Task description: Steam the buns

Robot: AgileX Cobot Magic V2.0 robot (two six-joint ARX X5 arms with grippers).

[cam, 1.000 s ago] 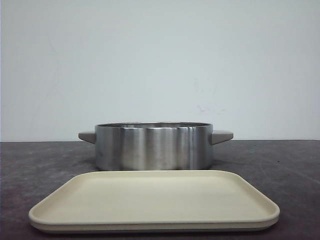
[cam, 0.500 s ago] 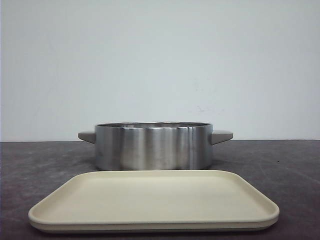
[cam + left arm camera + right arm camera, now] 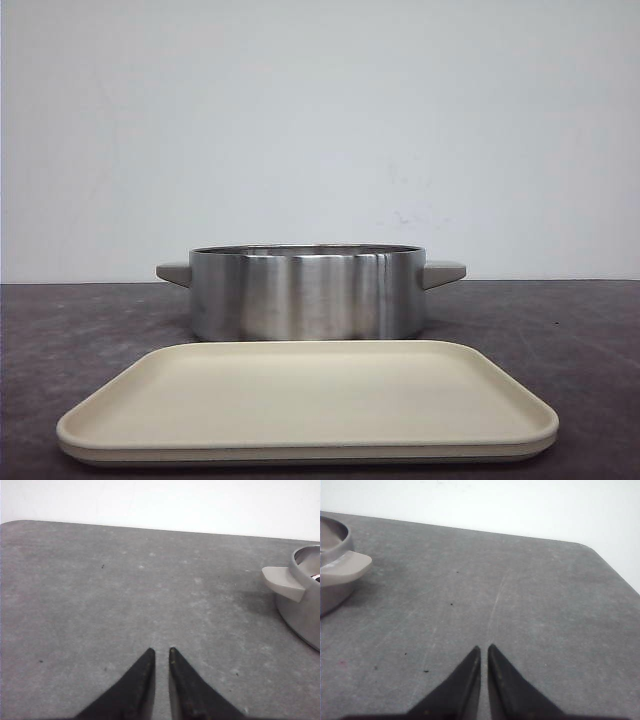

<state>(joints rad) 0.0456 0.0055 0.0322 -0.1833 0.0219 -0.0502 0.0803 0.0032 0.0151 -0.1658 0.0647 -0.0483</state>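
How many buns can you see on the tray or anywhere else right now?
0. The cream tray is bare and none lie on the gray table. The steel pot behind the tray hides its interior, so some may sit inside.

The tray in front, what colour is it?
Cream tray, plain, best seen in the front view.

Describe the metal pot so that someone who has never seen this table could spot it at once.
On the dark grey table, look behind the flat cream tray that lies nearest the camera. The pot stands there in the middle, against the white wall. It is the only shiny, round, brushed-metal thing, low and wide, with a pale grey handle sticking out on each side.
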